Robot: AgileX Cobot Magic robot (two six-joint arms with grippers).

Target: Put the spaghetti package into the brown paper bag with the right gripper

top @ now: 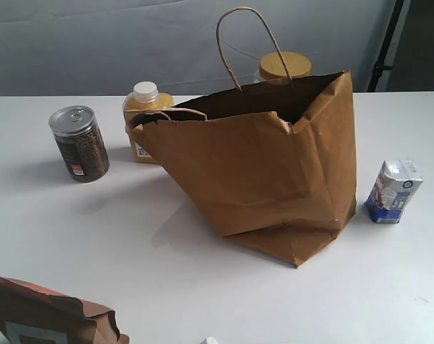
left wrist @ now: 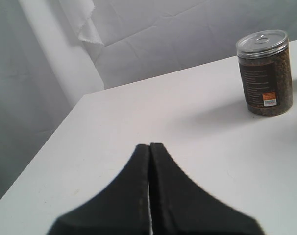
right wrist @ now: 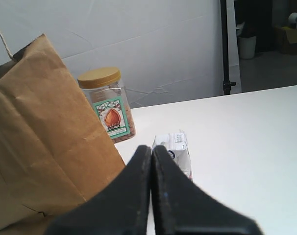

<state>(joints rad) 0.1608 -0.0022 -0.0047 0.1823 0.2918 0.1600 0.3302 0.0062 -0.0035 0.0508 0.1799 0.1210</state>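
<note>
The large brown paper bag (top: 267, 165) stands open-mouthed in the middle of the white table, one cord handle up and one drooping over its rim. It also fills one side of the right wrist view as the brown paper bag (right wrist: 36, 132). The spaghetti package shows in no view. My right gripper (right wrist: 152, 149) is shut with nothing between its black fingers, beside the bag and short of a small white carton (right wrist: 177, 149). My left gripper (left wrist: 149, 147) is also shut and empty, above bare table. Neither gripper shows in the exterior view.
A clear can of dark beans (top: 79, 143) stands at the left, a yellow bottle with white cap (top: 147, 118) behind the bag's left corner, a yellow-lidded nut jar (top: 283, 66) behind the bag. A white and blue carton (top: 394, 191) sits right. A smaller brown bag with orange-red panel (top: 45, 315) lies front left.
</note>
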